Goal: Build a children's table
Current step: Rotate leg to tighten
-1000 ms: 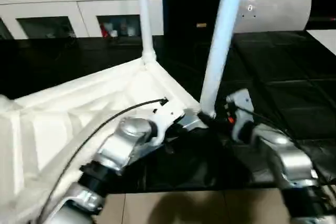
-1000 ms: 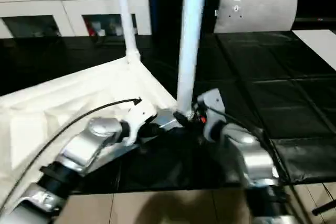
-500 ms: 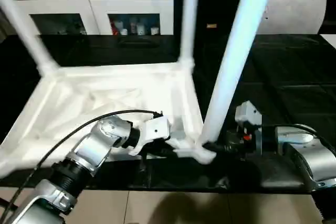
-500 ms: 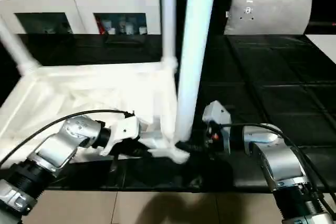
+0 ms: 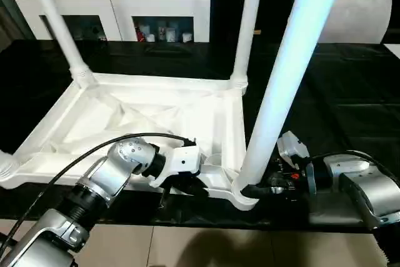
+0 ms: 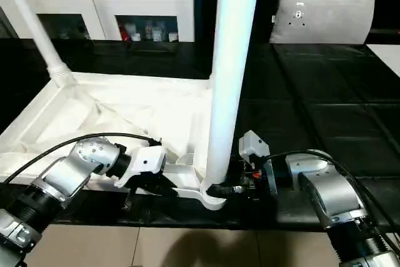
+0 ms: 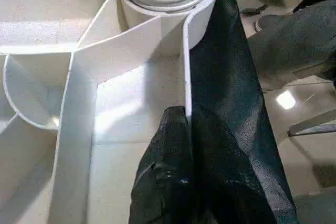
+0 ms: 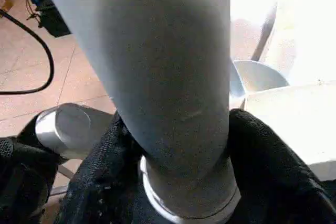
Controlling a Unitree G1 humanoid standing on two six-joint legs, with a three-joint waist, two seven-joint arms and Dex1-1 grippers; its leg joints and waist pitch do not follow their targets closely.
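White plastic filled the middle of the frame: the tabletop [image 5: 156, 117] lay upside down on a black surface [image 5: 350, 92], ribbed underside up, so its corner sockets faced upward to take legs. Three legs stood in it, at upper left [image 5: 59, 26], upper centre [image 5: 247, 26], and the near leg [image 5: 284, 85] at lower centre-right. The left gripper [image 7: 186, 129] was pinched together on the thin rim wall near that corner, probably to steady the top. The right gripper [image 8: 178, 182] straddled the near leg's base, a finger [image 8: 273, 166] on each side; whether it was truly clamped I could not tell. Beyond, a white cabinet [image 5: 125, 4] with glass doors stood at upper left and a grey pillow [image 6: 322, 17] at upper right.
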